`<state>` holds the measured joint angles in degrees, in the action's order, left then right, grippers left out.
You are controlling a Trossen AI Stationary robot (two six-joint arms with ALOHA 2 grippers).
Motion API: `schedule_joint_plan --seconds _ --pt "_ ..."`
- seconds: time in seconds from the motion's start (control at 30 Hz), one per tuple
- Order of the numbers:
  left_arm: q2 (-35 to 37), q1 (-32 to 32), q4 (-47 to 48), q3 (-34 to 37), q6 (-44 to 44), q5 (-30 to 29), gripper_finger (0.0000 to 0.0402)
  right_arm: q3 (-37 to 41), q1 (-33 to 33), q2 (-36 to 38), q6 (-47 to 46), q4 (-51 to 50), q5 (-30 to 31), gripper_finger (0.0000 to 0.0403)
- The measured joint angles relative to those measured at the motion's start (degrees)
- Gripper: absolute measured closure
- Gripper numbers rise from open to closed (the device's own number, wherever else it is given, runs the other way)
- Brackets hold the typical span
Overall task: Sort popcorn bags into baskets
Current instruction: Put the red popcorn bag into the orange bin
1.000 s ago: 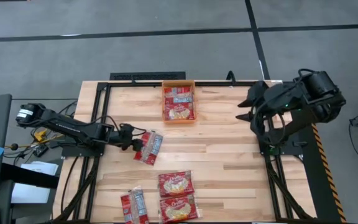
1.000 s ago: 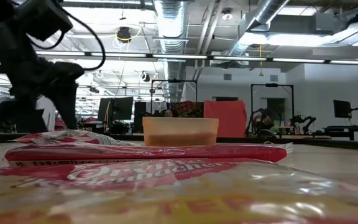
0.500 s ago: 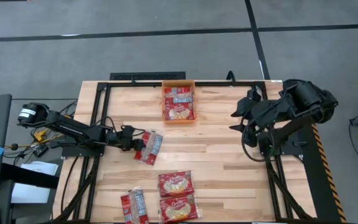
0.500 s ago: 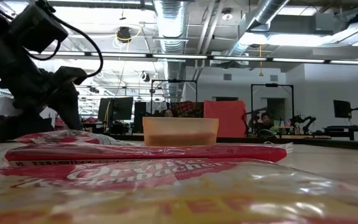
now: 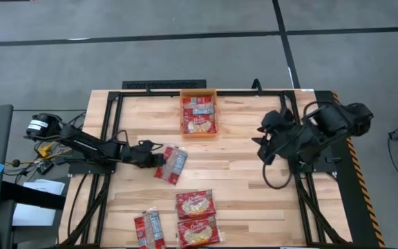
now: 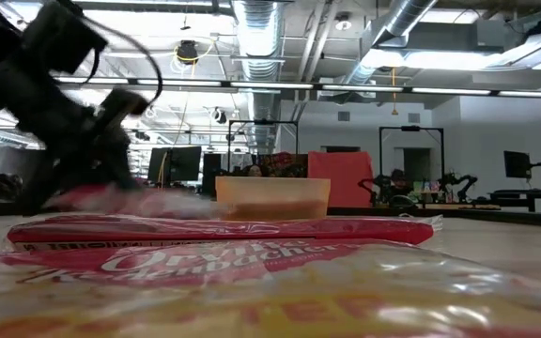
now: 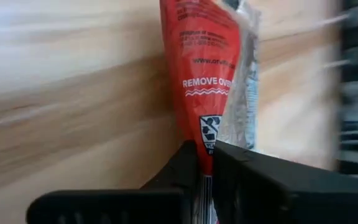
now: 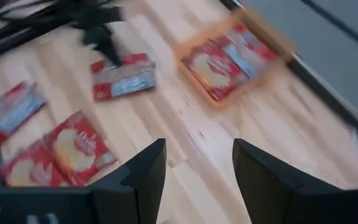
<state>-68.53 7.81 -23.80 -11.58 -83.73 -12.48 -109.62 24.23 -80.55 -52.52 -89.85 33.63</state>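
Nearest on the desk [image 5: 254, 180], three popcorn bags [image 5: 195, 205] lie flat at the near edge, untouched and still to be sorted. Just beyond them on the left, the left pincer [image 5: 159, 158], which stood wide a second ago, has snapped together on the end of a fourth bag [image 5: 172, 164] and nudged it slightly rightward, so this bag looks ready to be lifted and carried. Farther off, the orange basket [image 5: 199, 94] at the far edge already holds bags, while the right pincer [image 5: 262, 140], fingers apart and holding nothing, has swung in over the desk's right side.
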Motion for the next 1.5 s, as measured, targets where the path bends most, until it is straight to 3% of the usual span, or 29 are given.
schedule_joint_plan --seconds 0.1,0.27,0.47,0.7,0.97,1.33,1.5 --pt "0.65 0.00 -9.27 -1.40 0.70 -3.25 0.0396 7.08 1.04 2.23 -8.71 3.95 2.51 0.0199" --pt "2.14 -0.04 -16.71 -5.66 6.36 -7.61 0.0398 19.60 1.88 5.51 -8.81 22.70 4.22 0.0195" --pt "2.74 -0.31 -16.58 -14.05 16.82 -12.32 0.0398 31.16 -2.97 7.14 -4.04 44.37 3.51 0.0173" --pt "2.80 -0.48 -13.84 -23.31 28.69 -12.24 0.0398 36.94 -8.67 6.95 3.50 65.87 -2.37 0.0134" --pt "2.80 -0.48 -11.61 -26.98 33.09 -13.69 0.0395 36.99 -11.33 6.64 10.75 74.00 -2.21 0.0116" --pt "2.82 -0.48 -12.87 -26.96 31.78 -15.44 0.0397 37.04 -13.55 -0.69 14.59 80.20 -5.33 0.0117" --pt "2.84 -0.48 -11.89 -26.96 31.60 -15.46 0.0397 37.00 -13.95 -1.69 16.85 82.70 -5.48 0.0159"
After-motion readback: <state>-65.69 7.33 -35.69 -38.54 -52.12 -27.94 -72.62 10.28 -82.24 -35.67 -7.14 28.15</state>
